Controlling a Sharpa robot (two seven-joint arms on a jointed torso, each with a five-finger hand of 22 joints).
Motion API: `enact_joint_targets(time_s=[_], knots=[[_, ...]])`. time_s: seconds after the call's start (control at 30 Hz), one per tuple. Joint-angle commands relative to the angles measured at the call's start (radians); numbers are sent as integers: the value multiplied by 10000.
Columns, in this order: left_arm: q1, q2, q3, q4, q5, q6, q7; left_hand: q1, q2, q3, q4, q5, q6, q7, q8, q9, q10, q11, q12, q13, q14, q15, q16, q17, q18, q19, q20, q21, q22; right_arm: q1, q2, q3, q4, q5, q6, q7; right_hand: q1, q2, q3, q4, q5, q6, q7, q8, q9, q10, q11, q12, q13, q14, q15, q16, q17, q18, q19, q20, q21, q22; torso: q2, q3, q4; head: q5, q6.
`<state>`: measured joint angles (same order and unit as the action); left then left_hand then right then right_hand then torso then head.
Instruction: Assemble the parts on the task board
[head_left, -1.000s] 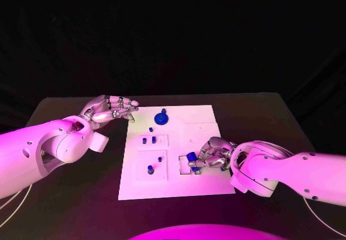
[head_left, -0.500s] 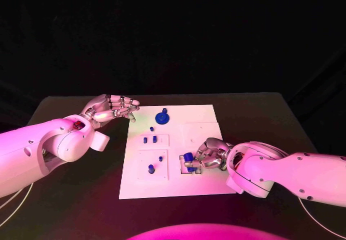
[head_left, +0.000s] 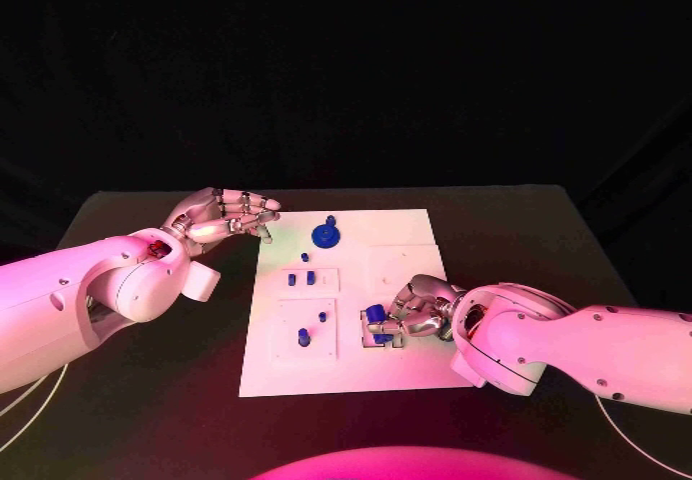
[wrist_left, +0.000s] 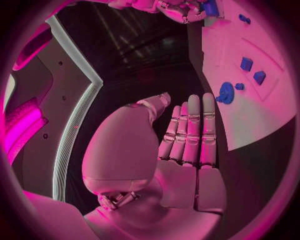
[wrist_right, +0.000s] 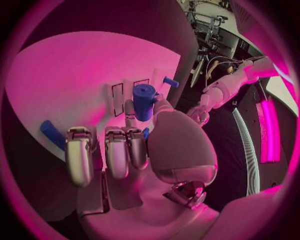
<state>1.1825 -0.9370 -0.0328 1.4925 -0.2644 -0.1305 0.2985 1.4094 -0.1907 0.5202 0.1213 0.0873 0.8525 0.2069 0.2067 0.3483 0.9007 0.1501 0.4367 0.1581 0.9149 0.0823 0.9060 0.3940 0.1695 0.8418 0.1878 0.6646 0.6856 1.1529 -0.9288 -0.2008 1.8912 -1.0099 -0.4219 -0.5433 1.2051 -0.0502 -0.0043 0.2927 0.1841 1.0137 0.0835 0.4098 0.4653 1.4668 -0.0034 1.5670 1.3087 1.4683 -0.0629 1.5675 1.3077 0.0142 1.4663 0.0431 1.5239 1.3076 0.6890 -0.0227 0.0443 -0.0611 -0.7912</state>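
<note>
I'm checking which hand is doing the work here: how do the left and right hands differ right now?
The right hand is over the task board, holding a blue cylinder part between thumb and fingers. The left hand holds nothing; it is beside the board's far left corner, over the black table. In its wrist view the left hand's fingers lie straight, side by side. Both are silver, on white arms.
</note>
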Motion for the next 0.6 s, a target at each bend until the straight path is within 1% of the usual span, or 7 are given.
enact_joint_targets(time_s=[0.03, 0.23, 0.43, 0.6], knots=[[2, 0, 6, 23, 54, 144, 31, 63, -40, -57, 19, -28, -1, -1, -4, -5, -101, 3, 34, -8, 0, 46, -51, -15, 116, 64, -21, -68, -8, -10, 15, 1, -8, -188, 273, 36, -73, -50, -50, -11, 22, 267, -202, 50, 22, 1040, -59, 38, 2621, 1024, -83, 33, 2631, -47, 928, -67, -8, 2493, -1, -2, -1, 27, -15], [2, -8, 6, 24, 52, 140, 27, 58, -45, -63, 26, -30, -6, 0, -6, -6, -113, 6, 34, -10, -2, 48, -52, -15, 115, 65, -19, -74, -11, -10, 36, 1, -17, -205, 426, 21, -148, -120, -100, 0, 20, 262, -205, 60, 36, 1040, -65, 38, 2621, 1024, -92, 33, 2631, -42, 921, -77, -39, 2485, 0, -1, -1, 37, -31], [2, -10, 6, 23, 52, 143, 22, 58, -45, -63, 26, -30, -6, 0, -6, -6, -113, 6, 34, -10, -2, 48, -52, -15, 115, 65, -19, -74, -11, -11, 55, 1, -45, -250, 380, 19, -169, -137, -112, 2, 21, 261, -207, 63, 40, 1040, -66, 38, 2621, 1024, -93, 33, 2631, -44, 924, -79, -28, 2489, 0, -2, 4, 51, -36], [2, -14, 6, 22, 52, 141, 17, 58, -45, -63, 26, -30, -6, 0, -6, -6, -113, 6, 34, -10, -2, 48, -52, -15, 115, 65, -19, -74, -11, -11, 63, 1, -59, -263, 339, 24, -173, -137, -113, 2, 21, 261, -207, 64, 41, 1040, -67, 38, 2621, 1024, -94, 33, 2631, -44, 924, -79, -26, 2489, 4, 1, -5, 68, -32]])
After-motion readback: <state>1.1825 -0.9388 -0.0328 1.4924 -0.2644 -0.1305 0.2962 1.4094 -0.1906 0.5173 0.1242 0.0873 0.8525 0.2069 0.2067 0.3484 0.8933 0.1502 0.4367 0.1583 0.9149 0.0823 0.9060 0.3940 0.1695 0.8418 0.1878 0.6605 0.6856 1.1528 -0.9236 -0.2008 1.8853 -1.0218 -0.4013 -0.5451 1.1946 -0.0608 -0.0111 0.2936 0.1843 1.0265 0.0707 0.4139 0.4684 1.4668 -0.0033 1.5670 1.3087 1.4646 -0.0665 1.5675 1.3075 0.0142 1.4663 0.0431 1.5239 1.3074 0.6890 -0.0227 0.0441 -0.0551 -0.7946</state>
